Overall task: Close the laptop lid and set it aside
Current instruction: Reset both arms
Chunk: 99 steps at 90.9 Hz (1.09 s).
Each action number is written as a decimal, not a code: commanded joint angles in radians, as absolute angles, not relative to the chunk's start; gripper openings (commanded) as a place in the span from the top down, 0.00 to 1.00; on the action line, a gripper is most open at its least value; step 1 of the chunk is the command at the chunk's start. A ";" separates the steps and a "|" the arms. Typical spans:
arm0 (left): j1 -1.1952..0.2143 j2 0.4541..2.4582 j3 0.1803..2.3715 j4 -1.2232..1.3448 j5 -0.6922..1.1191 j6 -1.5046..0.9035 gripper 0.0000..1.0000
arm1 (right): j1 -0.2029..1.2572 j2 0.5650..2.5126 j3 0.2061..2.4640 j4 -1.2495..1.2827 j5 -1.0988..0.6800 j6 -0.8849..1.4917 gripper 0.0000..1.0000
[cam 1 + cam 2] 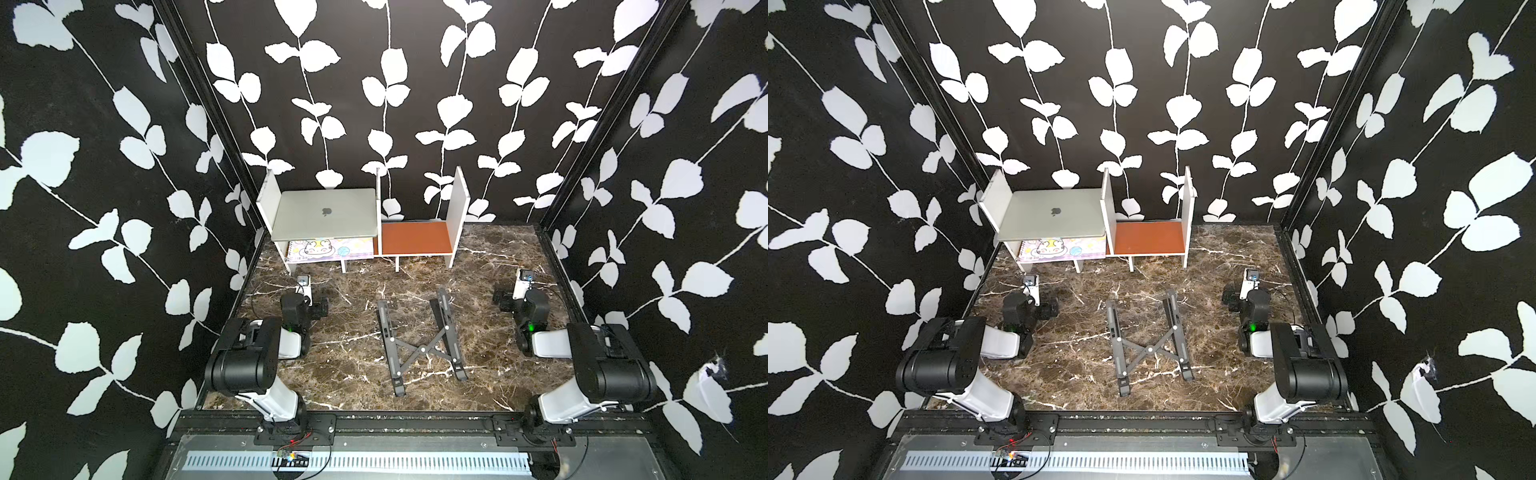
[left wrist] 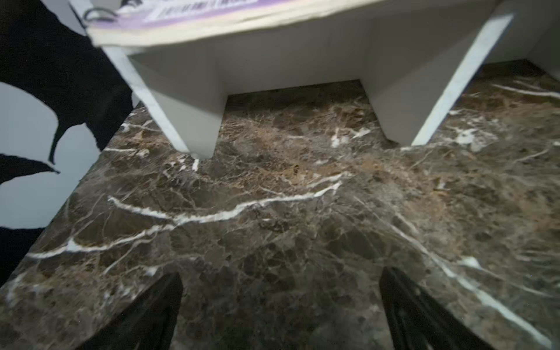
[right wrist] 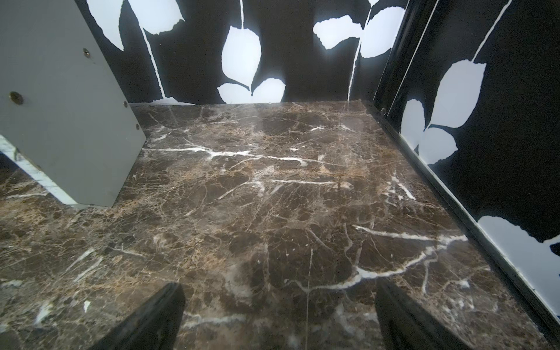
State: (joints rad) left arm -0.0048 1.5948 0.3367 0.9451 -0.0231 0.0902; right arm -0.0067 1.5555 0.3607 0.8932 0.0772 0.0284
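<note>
The left gripper (image 2: 280,274) is wide open with nothing in it. Its two dark fingers (image 2: 157,309) hang over the brown marble table (image 2: 272,197). The right gripper (image 3: 278,285) is wide open too and holds nothing.

The left wrist view looks up at the legs of the white shelf (image 2: 194,121) and the edge of the cat notebook (image 2: 181,21) lying on it. The right wrist view shows only a side board of the shelf (image 3: 60,106), bare table and the leafy wall (image 3: 242,54). Neither wrist view shows the laptop.

In both top views the laptop (image 1: 326,224) lies flat in the left part of the shelf, at the back of the table. The laptop lid (image 1: 1054,222) is down, logo up. It covers most of the notebook (image 1: 320,249). I cannot tell if they touch.

Beside it is an orange board (image 1: 415,239). A black stand (image 1: 419,345) sits between the two arms, near the table's middle. From above, the gripper fingers are too small and dark to make out.
</note>
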 commanded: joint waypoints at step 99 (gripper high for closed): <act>-0.003 1.622 0.181 1.402 0.013 0.093 0.01 | -0.005 1.549 0.387 0.920 -0.006 0.000 0.00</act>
State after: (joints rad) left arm -0.0048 1.6192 0.1883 1.3369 0.0368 0.1005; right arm -0.0067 1.5555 0.3729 0.8860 -0.0036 0.0082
